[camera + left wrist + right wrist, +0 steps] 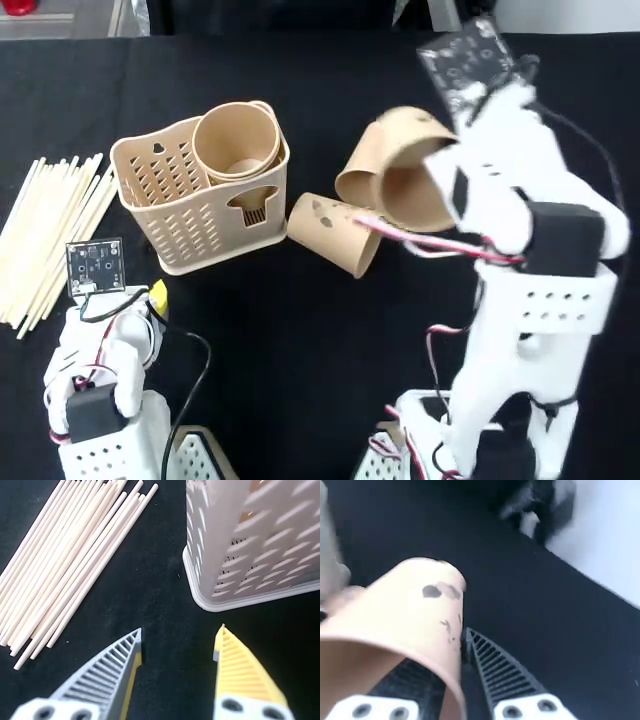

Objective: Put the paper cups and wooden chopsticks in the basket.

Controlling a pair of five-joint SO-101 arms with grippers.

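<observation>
holding a paper cup (415, 615) clamped by its wall, your right gripper (461, 647) hangs right of the basket (190, 215); carry it left; left gripper (177, 640) spread wide, empty, just beside the basket; chopsticks (50, 235) left of the basket, left arm nearer
</observation>
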